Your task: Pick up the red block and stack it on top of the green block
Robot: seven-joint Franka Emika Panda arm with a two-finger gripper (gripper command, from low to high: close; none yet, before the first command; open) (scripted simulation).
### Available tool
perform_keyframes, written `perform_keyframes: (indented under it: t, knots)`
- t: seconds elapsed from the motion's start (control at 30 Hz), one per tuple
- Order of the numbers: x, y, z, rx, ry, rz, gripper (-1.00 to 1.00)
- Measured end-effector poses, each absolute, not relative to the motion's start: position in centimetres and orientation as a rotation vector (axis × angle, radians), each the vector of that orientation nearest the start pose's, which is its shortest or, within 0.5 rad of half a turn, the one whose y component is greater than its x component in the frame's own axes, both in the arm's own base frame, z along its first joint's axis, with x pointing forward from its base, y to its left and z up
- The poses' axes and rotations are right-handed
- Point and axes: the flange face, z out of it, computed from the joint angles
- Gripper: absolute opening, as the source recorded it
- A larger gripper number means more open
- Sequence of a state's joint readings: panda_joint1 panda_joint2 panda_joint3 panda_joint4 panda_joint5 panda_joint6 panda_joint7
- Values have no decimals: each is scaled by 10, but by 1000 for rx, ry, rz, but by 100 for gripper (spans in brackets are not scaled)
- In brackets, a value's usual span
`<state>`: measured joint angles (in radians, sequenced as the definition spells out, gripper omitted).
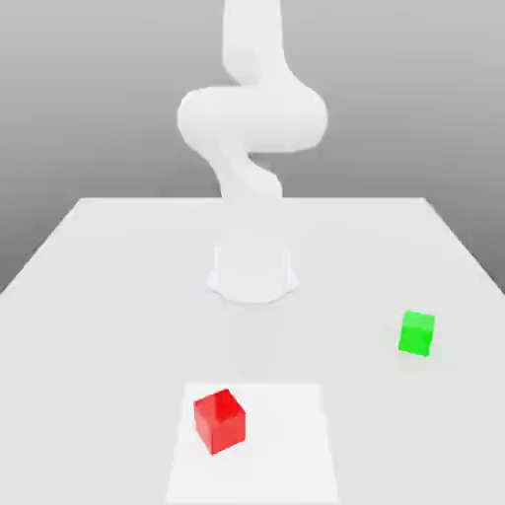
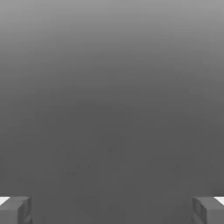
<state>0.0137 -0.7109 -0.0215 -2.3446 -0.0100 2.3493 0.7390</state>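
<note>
Red block (image 1: 220, 422) on white sq. patch (image 1: 286, 444) of table (image 1: 128, 345), ext. view's left of green block (image 1: 416, 333), well apart. Jaws spread wide, nothing btwn.

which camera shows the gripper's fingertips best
The hand view shows them best: both fingertips stand wide apart there, with no block between them. In the exterior view the arm rises out of the top edge, and I can't make out the fingertips there.

Panda arm (image 1: 253, 118): plain white; smooth rounded links; bulging joints; gripper fingers (image 2: 22, 210) grey, blocky, edges squared.
</note>
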Motion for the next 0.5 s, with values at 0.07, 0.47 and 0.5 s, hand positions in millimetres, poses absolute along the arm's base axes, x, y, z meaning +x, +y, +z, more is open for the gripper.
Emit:
perform_keyframes:
  t: [0.07,0.47,0.5]
  knots:
    - [407,-10,616,-2626,947,-871,0]
    - [448,-33,345,-3006,631,-345,0]
    - [443,-34,324,-3028,600,-296,0]
